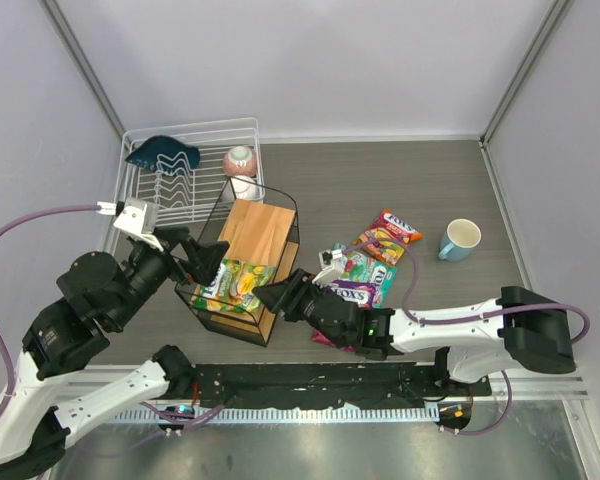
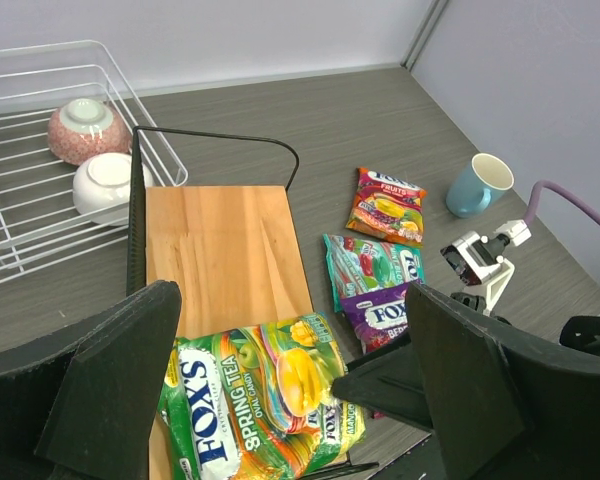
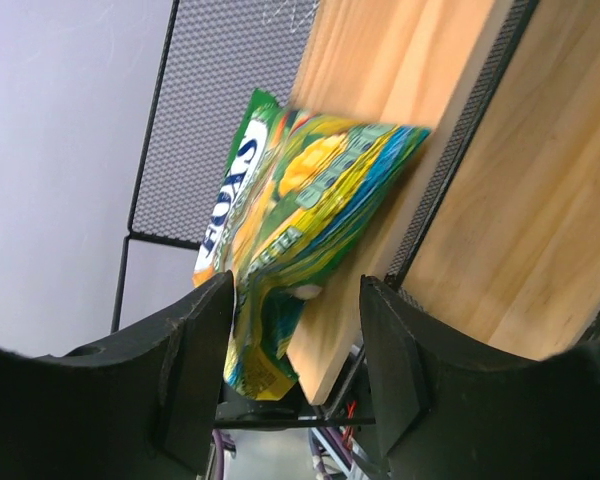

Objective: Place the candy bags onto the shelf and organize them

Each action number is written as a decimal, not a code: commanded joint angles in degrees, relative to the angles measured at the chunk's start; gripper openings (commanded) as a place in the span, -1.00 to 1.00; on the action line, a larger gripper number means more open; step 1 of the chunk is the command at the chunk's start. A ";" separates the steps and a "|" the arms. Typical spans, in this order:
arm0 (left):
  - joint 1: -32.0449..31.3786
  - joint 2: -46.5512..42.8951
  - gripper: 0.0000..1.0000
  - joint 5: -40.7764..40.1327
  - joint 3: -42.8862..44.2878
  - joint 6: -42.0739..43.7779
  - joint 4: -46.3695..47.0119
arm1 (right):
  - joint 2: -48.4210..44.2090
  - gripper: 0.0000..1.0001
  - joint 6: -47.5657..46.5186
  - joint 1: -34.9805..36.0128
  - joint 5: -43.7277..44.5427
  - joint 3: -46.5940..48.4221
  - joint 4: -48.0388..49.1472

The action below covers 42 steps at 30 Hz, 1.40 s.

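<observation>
The yellow-green candy bag (image 1: 234, 285) lies flat on the front end of the shelf's (image 1: 256, 228) top board, one corner hanging over the edge. My left gripper (image 1: 202, 262) hovers above it, open wide; the bag (image 2: 255, 400) shows between its fingers (image 2: 110, 380). My right gripper (image 1: 270, 297) points at the bag's right edge, jaws open, and the bag (image 3: 290, 200) brushes its left finger (image 3: 195, 350). The orange-red bag (image 1: 388, 231), the teal bag (image 1: 368, 267) and the purple bag (image 1: 358, 295) lie on the table right of the shelf.
A white wire dish rack (image 1: 180, 185) stands at the back left, holding a pink bowl (image 1: 239, 160), a white bowl (image 1: 245, 187) and a dark blue item (image 1: 163, 153). A light blue mug (image 1: 460, 240) stands right of the bags.
</observation>
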 commanded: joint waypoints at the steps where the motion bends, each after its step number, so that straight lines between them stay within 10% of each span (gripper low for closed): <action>1: 0.17 -0.42 0.99 0.62 -0.04 0.39 2.10 | -2.90 0.18 2.36 -2.08 0.06 -1.56 3.72; 18: 0.17 -0.68 0.99 0.18 -0.39 0.48 1.93 | -0.88 0.00 2.01 -4.19 -4.07 -1.12 7.50; 31: 0.17 -1.21 1.00 0.09 -0.74 0.48 1.84 | -1.05 -0.92 3.42 -4.28 -3.64 -2.88 8.55; 42: 0.17 -1.39 0.99 0.18 -1.18 0.39 2.10 | -3.51 -0.99 3.07 -3.13 1.46 -4.99 10.22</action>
